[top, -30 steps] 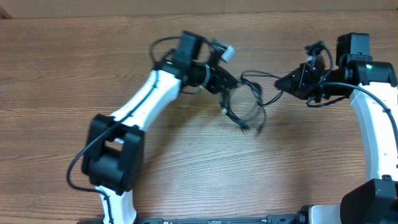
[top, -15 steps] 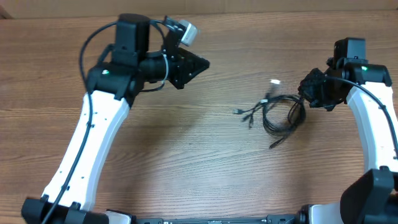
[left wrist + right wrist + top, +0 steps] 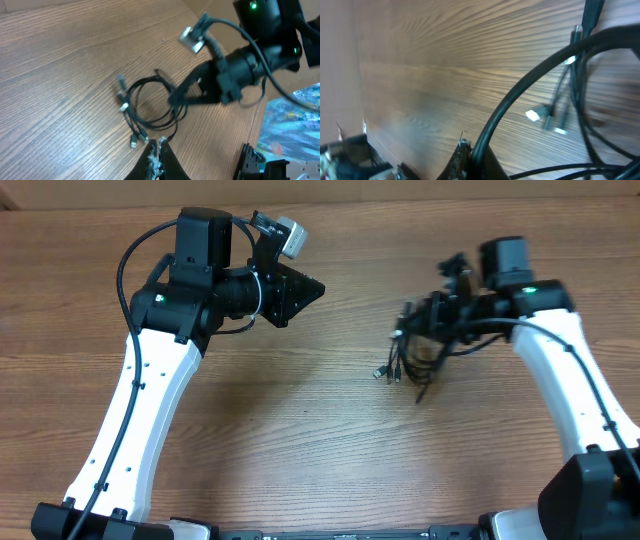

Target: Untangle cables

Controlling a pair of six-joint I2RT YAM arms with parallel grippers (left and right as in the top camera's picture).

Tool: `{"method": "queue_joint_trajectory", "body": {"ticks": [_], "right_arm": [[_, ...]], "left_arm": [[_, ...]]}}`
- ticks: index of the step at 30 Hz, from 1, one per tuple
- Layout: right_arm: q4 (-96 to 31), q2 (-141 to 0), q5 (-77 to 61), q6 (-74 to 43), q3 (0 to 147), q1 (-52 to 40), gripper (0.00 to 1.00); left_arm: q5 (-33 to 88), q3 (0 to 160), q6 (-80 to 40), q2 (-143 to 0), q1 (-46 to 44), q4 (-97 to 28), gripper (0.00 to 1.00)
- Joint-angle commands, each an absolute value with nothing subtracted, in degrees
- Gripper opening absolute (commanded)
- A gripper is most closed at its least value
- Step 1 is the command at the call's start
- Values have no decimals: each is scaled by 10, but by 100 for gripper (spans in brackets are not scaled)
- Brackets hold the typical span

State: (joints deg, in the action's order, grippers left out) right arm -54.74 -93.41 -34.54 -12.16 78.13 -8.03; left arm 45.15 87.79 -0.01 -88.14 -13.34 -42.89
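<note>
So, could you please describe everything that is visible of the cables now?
The cables are thin, black and flexible, wound into a small loose coil that hangs from the right pincer above the wooden table. Several short ends with small silvery plugs stick out of the coil. The right pincer meets the coil at its edge. The right wrist view shows one strand running in between its fingertips, so it seems to grip that strand. In the overhead view this pincer hides part of the coil.
</note>
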Motion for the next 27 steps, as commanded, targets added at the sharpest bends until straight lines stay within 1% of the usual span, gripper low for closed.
{"method": "queue_joint_trajectory", "body": {"ticks": [1,3,7,8,9,10,11,12,13,14,15,16,17,20,23,25,27], "right_arm": [[-533,-936,-321,-175,781,-156,4],[-528,-936,-322,-189,781,-188,8],[-515,-936,-322,-195,781,-247,22],[-515,-936,-322,-195,781,-259,24],[-515,-936,-322,-195,781,-269,26],[-519,-936,-322,-192,781,-281,32],[-522,-936,-322,-192,781,-288,33],[-531,-936,-322,-186,781,-303,42],[-536,-936,-322,-175,781,-310,47],[-542,-936,-322,-159,781,-319,56],[-550,-936,-322,-138,781,-330,68],[-554,-936,-322,-134,783,-331,71],[-565,-936,-321,-134,789,-331,73],[-585,-932,-311,-137,814,-305,74],[-611,-926,-283,-139,849,-254,75],[-635,-925,-276,-139,882,-196,75],[-633,-925,-272,-139,885,-167,75]], "left_arm": [[445,887,-10,-877,-109,-431,4],[446,887,-19,-877,-89,-431,4],[446,887,-19,-877,-62,-431,4],[446,887,-20,-877,-60,-431,4],[445,887,-19,-877,-59,-431,4],[445,887,-19,-877,-60,-432,4],[445,887,-19,-877,-60,-432,4],[444,887,-17,-877,-60,-433,4],[444,887,-17,-877,-60,-433,4],[444,887,-17,-877,-60,-433,4],[444,887,-17,-877,-60,-433,4],[444,887,-17,-877,-60,-433,4],[444,886,-17,-877,-62,-434,4],[444,884,-17,-878,-77,-435,4],[432,878,-13,-883,-107,-438,5],[403,874,-17,-897,-149,-448,4],[389,874,-25,-912,-176,-455,4]]}}
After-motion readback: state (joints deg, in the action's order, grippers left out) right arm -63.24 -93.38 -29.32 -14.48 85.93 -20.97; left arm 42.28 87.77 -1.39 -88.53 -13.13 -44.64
